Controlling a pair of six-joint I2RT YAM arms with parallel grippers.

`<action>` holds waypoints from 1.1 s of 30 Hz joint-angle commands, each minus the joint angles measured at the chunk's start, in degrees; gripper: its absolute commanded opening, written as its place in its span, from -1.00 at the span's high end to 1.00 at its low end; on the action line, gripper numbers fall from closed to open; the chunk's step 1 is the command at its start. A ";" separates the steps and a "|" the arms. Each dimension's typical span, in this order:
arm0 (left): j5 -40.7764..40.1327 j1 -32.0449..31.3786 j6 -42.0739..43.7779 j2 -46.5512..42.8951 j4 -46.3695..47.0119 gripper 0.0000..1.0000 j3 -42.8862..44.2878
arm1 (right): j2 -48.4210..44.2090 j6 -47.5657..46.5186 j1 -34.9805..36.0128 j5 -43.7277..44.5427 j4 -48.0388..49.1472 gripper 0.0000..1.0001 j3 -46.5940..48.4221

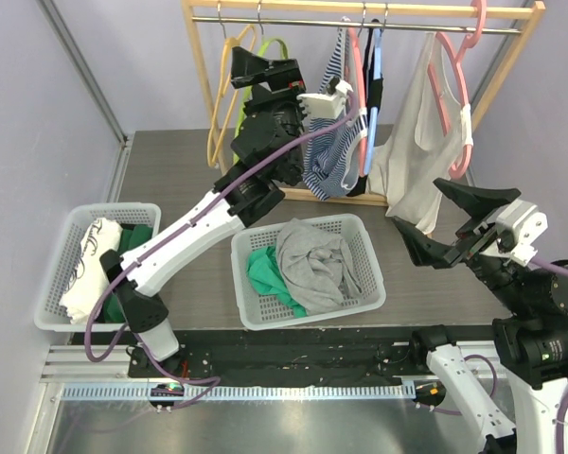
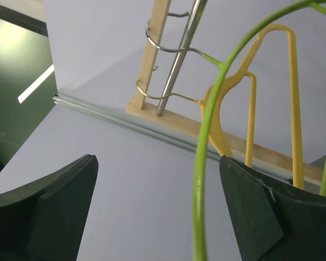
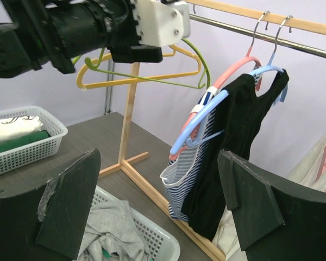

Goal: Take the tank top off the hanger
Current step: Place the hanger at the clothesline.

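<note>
A blue-and-white striped tank top hangs on a pink hanger, next to a black tank top on a blue hanger. A cream tank top hangs on another pink hanger at the right. My left gripper is open, high at the rack's left end. An empty green hanger passes between its jaws without touching. My right gripper is open and empty, in front of the cream top. It faces the striped top and black top.
The wooden rack with a metal rail also holds an empty yellow hanger. A white basket with grey and green clothes stands in front of the rack. Another basket with white and green clothes stands at the left.
</note>
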 commanded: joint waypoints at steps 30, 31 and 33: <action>35.38 -5.26 -81.86 -11.86 -53.33 -0.99 35.31 | 46.99 29.76 1.85 10.54 -7.58 -0.99 48.26; 37.82 -4.73 -82.99 -14.47 -52.72 -1.00 29.55 | 48.14 29.16 3.18 14.65 -4.96 -0.99 48.36; 39.86 -2.97 -83.70 -17.39 -50.17 -0.99 22.85 | 49.98 25.12 6.69 19.94 -4.67 -1.00 49.49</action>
